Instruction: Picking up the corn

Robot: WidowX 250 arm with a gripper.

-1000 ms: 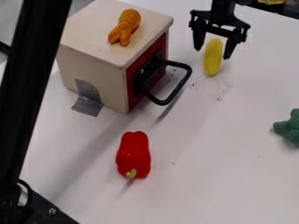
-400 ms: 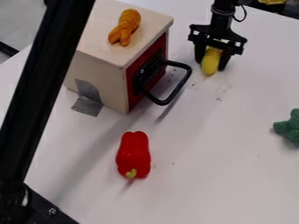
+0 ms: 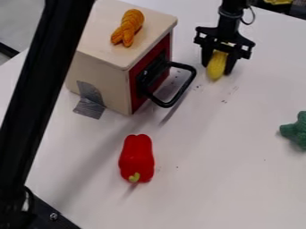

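Corn (image 3: 215,70), bumpy, oblong, pinched in gripper (image 3: 217,68) near far edge of tabletop (image 3: 209,179), wooden box (image 3: 99,56) alongside, black loop handle (image 3: 190,82) jutting, glossy bell pepper (image 3: 137,156)

We have our gripper (image 3: 217,68) at upper right, pointing down — fingers (image 3: 231,63) spread slightly, closed in a grip. Our black wrist (image 3: 231,20) stands near upright above it, coming in from the top edge. Our long black arm link (image 3: 53,80) slants down the left side — top leaning right, lower end at lower left.
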